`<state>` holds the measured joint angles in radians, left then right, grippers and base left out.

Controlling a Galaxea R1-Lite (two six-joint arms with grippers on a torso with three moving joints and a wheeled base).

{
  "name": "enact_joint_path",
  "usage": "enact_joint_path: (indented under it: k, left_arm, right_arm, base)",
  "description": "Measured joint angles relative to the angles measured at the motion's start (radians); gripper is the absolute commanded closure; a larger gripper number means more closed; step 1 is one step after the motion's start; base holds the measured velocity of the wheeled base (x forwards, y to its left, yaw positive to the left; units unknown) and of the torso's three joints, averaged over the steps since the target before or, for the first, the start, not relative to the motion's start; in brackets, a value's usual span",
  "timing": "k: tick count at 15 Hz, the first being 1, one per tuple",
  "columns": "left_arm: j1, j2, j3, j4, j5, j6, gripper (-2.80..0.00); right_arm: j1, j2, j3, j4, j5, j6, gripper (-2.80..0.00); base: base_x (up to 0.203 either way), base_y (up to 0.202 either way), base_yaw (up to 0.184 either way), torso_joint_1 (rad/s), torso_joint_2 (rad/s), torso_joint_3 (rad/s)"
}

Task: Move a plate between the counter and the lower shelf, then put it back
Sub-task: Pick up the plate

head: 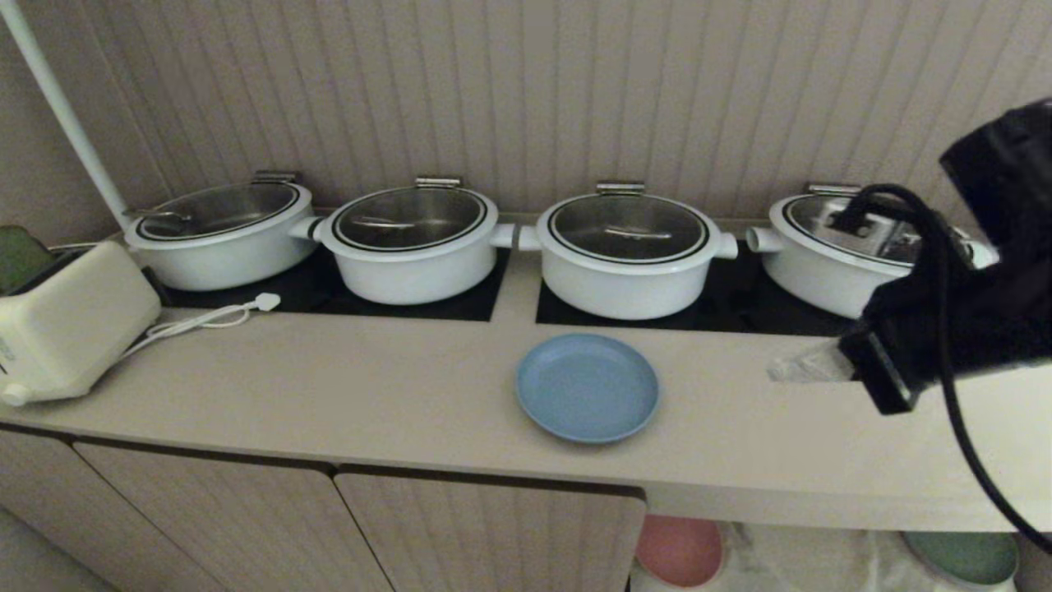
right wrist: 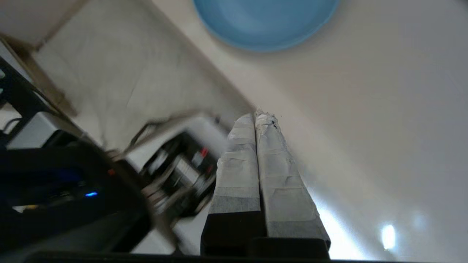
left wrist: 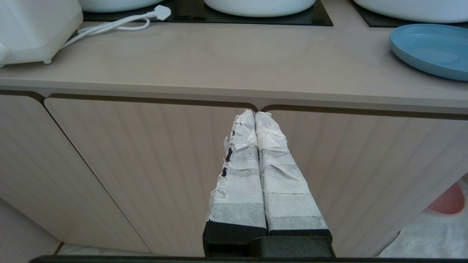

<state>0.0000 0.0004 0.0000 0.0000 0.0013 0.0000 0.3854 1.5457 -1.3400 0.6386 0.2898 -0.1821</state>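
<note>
The plate (head: pixel 587 386) lies flat on the counter (head: pixel 370 386), in front of the gap between the two middle white pots (head: pixel 629 251), well ahead of the right gripper (right wrist: pixel 256 116), whose taped fingers (right wrist: pixel 237 160) are pressed together on nothing above the counter's bare top, tips pointing toward the plate's near rim. The left gripper (left wrist: pixel 255 114) hangs low before the ribbed cabinet doors (left wrist: pixel 146 164), its fingers likewise clenched and empty, tips just under the counter's front edge, with the plate off to one side above them. Beside the doors, the lower shelf (head: pixel 814 559) shows a pink plate (head: pixel 680 549) and a green plate (head: pixel 966 555) on white cloth.
</note>
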Motion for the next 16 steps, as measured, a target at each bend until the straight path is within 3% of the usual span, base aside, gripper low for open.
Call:
enact_joint_path:
  k: [5,8,10,16]
  left_arm:
    - [0.0,0.0,0.0,0.0,0.0,0.0,0.0]
    - [0.0,0.0,0.0,0.0,0.0,0.0,0.0]
    - [0.0,0.0,0.0,0.0,0.0,0.0,0.0]
    - [0.0,0.0,0.0,0.0,0.0,0.0,0.0]
  right_arm:
    - [0.191,0.288,-0.345,0.251,-0.308,0.388,0.0]
    - [0.244,0.454,-0.497,0.316,-0.44,0.548,0.0]
    - [0.254,0.543,-0.577,0.339,-0.477,0.613,0.0]
    - [0.197,0.667,-0.616,0.244,-0.494,0.639,0.0]
  base:
    - [0.0,0.0,0.0,0.0,0.0,0.0]
    - [0.0,0.0,0.0,0.0,0.0,0.0]
    - [0.0,0.0,0.0,0.0,0.0,0.0]
    - [0.0,0.0,0.0,0.0,0.0,0.0]
